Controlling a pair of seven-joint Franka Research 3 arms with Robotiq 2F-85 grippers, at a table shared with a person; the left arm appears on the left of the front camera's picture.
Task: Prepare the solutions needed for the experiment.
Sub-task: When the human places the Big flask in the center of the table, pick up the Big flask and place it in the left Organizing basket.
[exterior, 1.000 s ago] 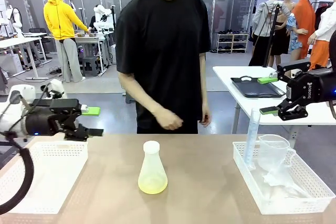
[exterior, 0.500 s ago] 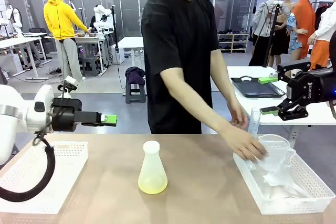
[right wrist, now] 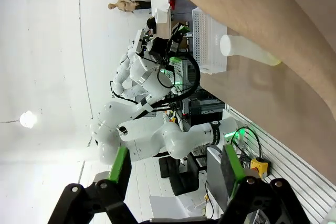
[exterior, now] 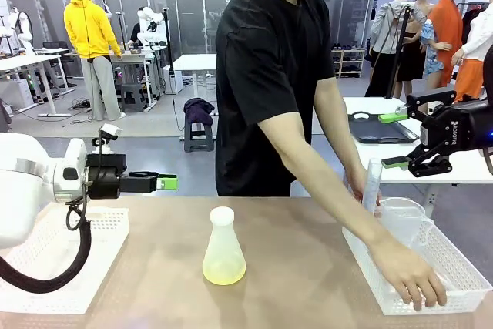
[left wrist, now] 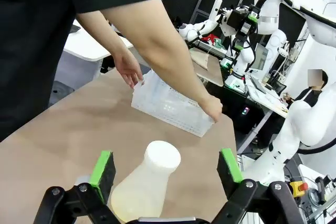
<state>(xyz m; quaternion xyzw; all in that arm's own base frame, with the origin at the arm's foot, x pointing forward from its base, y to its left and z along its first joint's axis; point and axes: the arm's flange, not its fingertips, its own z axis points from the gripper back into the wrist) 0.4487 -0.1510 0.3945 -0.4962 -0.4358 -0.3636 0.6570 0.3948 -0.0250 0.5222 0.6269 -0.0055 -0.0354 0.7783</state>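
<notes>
A capped translucent conical flask stands mid-table, with the pale yellow-green solutions pooled at its bottom. To its upper left my left gripper hovers open, its fingers pointing right. From the left wrist view the flask sits just below the open left gripper, apart from both pads. High at the far right my right gripper hangs open with nothing in it. The right wrist view shows the right gripper wide open, the flask far off.
A person leans over the white basket at the right. One hand is at its front edge, the other by the measuring cylinder. A beaker stands in that basket. Another white basket sits at the left.
My left gripper has swung right, toward the flask, and levelled out. The person stepped right and reached down, a hand going from the beaker to the basket's front edge. The right arm is still.
</notes>
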